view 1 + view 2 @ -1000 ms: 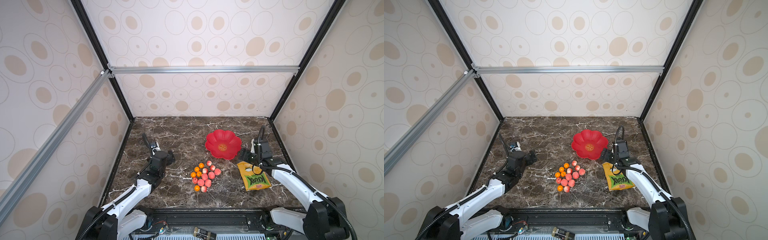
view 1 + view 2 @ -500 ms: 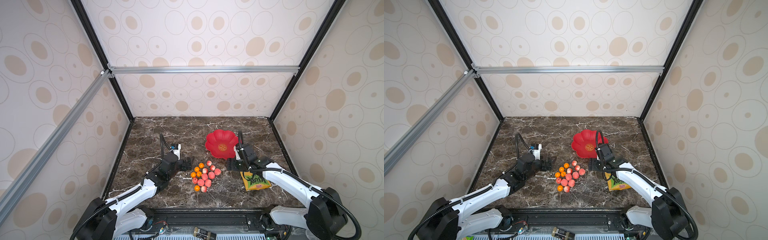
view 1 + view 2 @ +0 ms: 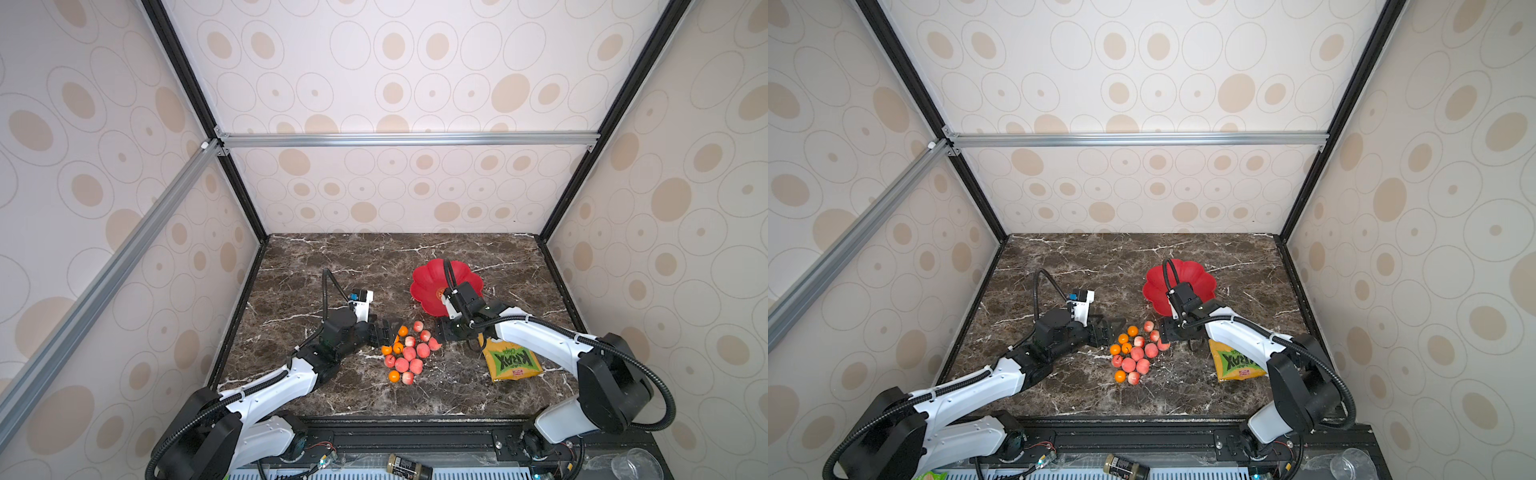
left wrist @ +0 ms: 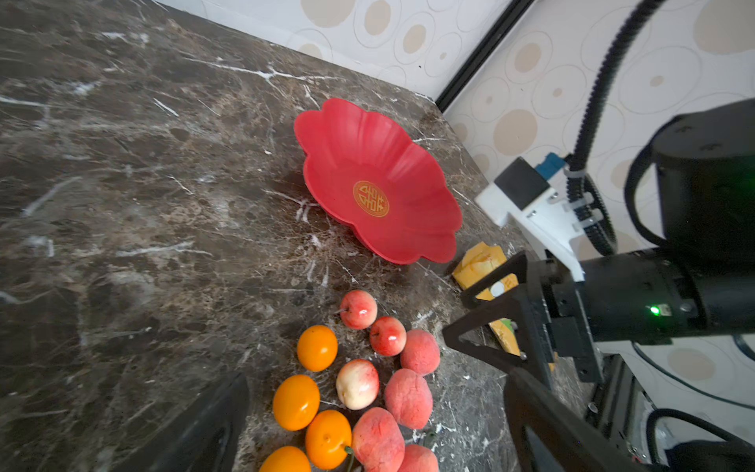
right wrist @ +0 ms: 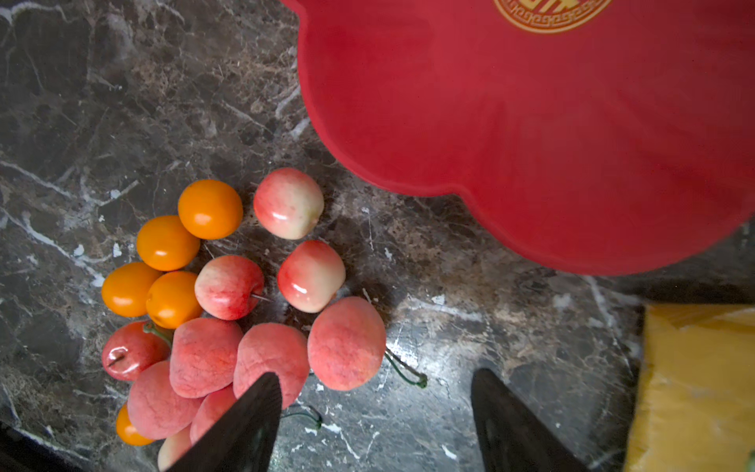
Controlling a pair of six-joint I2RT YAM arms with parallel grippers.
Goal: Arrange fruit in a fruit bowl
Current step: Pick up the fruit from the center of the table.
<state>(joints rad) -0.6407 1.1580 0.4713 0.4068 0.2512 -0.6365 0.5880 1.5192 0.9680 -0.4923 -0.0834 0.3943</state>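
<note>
- Fifteen or so fruits [image 3: 405,353], pink and orange, lie bunched on the marble table [image 3: 332,257], none in the bowl.
- Red bowl [image 3: 428,282] sits just behind the bunch.
- Left gripper [image 3: 390,328] gapes wide at the bunch's left edge, holding nothing.
- Right gripper [image 5: 376,421] is spread apart and empty, with one finger over a pink fruit, possibly touching it.
- Snack bag [image 3: 511,363] lies beside the right arm.

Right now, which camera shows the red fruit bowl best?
The left wrist view: the fruit bowl appears whole, empty, emblem clear. The right wrist view crops it to one blurred part of rim and floor. In both top views it is small, and the right arm covers its near side.
</note>
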